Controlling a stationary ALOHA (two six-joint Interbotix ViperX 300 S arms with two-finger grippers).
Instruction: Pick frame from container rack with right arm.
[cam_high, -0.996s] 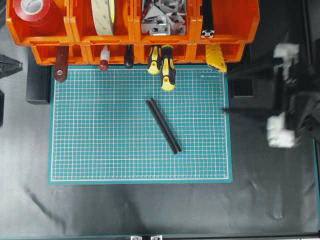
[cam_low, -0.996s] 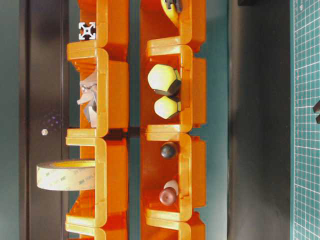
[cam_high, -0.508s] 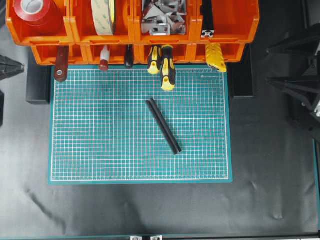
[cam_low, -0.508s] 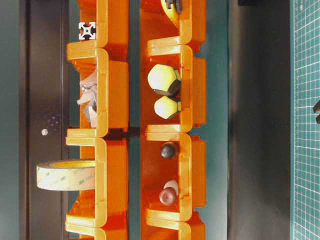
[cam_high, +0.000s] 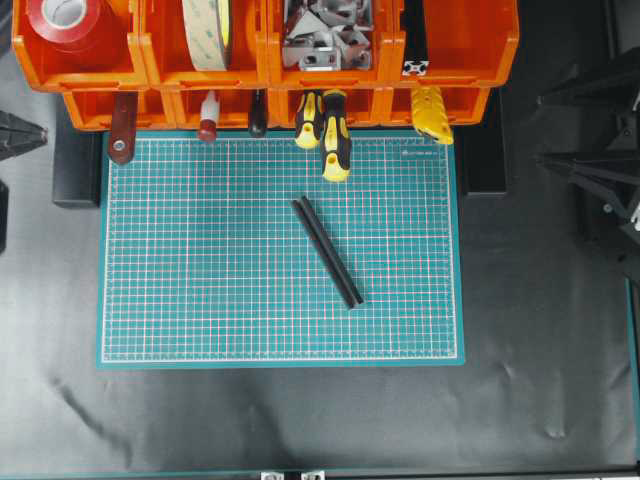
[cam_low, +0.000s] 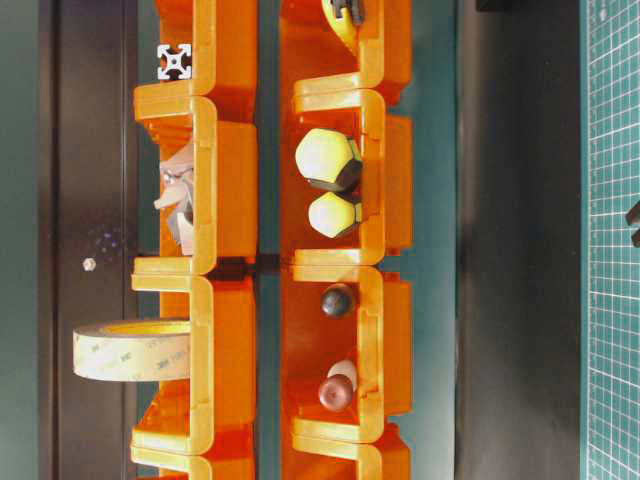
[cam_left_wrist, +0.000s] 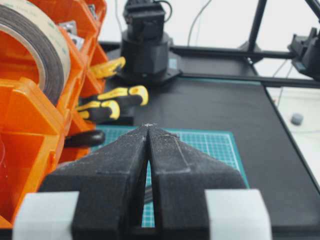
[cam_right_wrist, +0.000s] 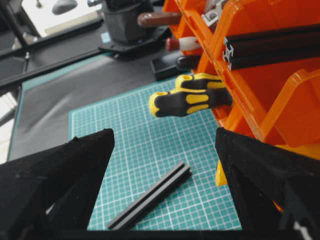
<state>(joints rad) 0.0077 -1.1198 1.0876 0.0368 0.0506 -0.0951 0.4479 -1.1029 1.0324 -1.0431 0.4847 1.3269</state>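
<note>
A black grooved frame (cam_high: 327, 252) lies diagonally on the green mat; the right wrist view has it below the open fingers as the frame (cam_right_wrist: 150, 197). Another black frame (cam_high: 415, 40) rests in the top right bin of the orange container rack (cam_high: 470, 50), with its slotted end (cam_low: 174, 62) facing out. The right wrist view shows this bar (cam_right_wrist: 272, 47) up to the right. My right gripper (cam_high: 540, 130) stands open and holds nothing, at the right edge beyond the mat and rack. Its jaws (cam_right_wrist: 163, 132) spread wide. My left gripper (cam_left_wrist: 148, 126) is shut and holds nothing, at the far left (cam_high: 40, 131).
Yellow-and-black screwdrivers (cam_high: 330, 130) and other tool handles (cam_high: 208, 118) stick out of the lower bins over the mat's (cam_high: 200, 300) far edge. Upper bins hold red tape (cam_high: 68, 25), a tape roll (cam_high: 208, 30) and metal brackets (cam_high: 325, 35). Black cloth surrounds the mat.
The right arm has drawn back to the right, away from the mat's right edge, and now holds still. The frame on the mat and the left gripper have not moved.
</note>
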